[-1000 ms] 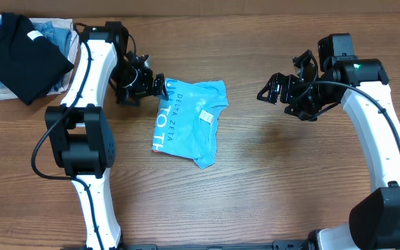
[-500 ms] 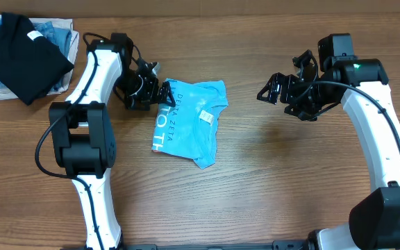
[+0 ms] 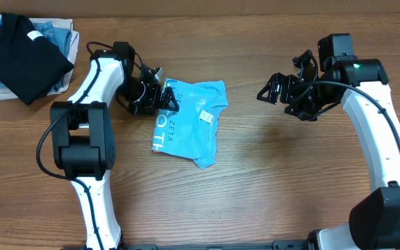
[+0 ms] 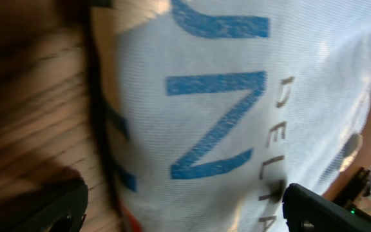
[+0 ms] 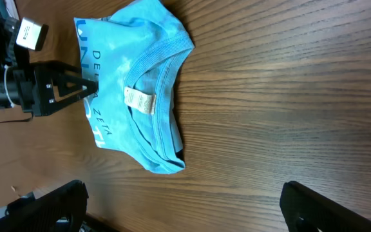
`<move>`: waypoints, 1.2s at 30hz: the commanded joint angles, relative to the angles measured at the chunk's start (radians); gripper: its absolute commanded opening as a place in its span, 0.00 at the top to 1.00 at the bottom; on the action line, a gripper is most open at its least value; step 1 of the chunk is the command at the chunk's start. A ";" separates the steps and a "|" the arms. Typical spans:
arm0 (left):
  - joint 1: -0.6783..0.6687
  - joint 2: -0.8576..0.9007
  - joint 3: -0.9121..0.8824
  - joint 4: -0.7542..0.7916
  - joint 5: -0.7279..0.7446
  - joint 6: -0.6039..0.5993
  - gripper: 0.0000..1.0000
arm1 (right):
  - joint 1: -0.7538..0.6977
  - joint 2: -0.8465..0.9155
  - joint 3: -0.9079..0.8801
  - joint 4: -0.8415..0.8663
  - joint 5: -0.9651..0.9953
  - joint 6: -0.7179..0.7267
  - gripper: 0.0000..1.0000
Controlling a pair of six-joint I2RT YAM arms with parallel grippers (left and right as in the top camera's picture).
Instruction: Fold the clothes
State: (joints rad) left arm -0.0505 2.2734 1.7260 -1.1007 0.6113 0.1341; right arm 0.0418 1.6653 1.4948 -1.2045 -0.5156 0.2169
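The clothes are one crumpled light sky-blue t-shirt (image 3: 189,125) with blue and white lettering, lying mid-table. My left gripper (image 3: 167,101) is open at the shirt's upper left edge. In the left wrist view the lettered cloth (image 4: 237,96) fills the frame and lies between the spread fingers of the left gripper (image 4: 185,216), which are not closed on it. My right gripper (image 3: 273,89) hangs open to the right of the shirt, apart from it. In the right wrist view the shirt (image 5: 134,96), collar and tag up, lies beyond the right gripper (image 5: 182,206), which has only bare wood between its fingers.
A folded black shirt (image 3: 19,55) rests on denim-blue and white folded garments (image 3: 57,35) at the table's far left corner. Bare wooden table (image 3: 269,173) stretches in front of and to the right of the t-shirt.
My left gripper has moved right, from beside the shirt onto its upper left edge. The right arm and the shirt have not moved.
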 commanded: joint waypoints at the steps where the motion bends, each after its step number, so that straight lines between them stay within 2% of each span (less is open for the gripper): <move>1: -0.012 0.012 -0.080 0.033 0.054 0.016 0.00 | 0.004 -0.003 -0.003 0.004 0.006 -0.003 0.00; 9: -0.041 0.012 -0.218 0.163 0.063 -0.075 0.00 | 0.004 -0.003 -0.003 0.004 0.006 -0.003 0.00; 18: -0.071 0.012 -0.238 0.217 0.060 -0.187 0.25 | 0.004 -0.003 -0.003 0.003 0.006 -0.003 0.00; 21: -0.071 0.012 -0.238 0.219 0.063 -0.217 0.25 | 0.004 -0.003 -0.003 0.004 0.006 -0.003 0.00; 22: -0.071 0.012 -0.238 0.220 0.062 -0.217 0.28 | 0.004 -0.003 -0.003 0.004 0.006 -0.003 0.00; 23: -0.071 0.012 -0.238 0.220 0.059 -0.216 0.35 | 0.004 -0.003 -0.003 0.004 0.006 -0.003 0.00; 25: -0.071 0.012 -0.238 0.233 0.059 -0.217 0.72 | 0.004 -0.003 -0.003 0.003 0.007 -0.003 0.00; 27: -0.071 0.012 -0.236 0.249 0.060 -0.223 0.96 | 0.004 -0.003 -0.003 0.003 0.006 -0.003 0.00; 32: -0.068 0.012 -0.198 0.253 0.049 -0.190 0.96 | 0.004 -0.003 -0.003 0.003 0.007 -0.003 0.00; 36: -0.066 0.012 -0.140 0.261 -0.081 -0.189 0.96 | 0.004 -0.003 -0.003 -0.001 0.007 -0.003 0.00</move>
State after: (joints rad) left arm -0.1104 2.2417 1.5410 -0.8646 0.7136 -0.0719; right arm 0.0418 1.6653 1.4948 -1.2049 -0.5156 0.2165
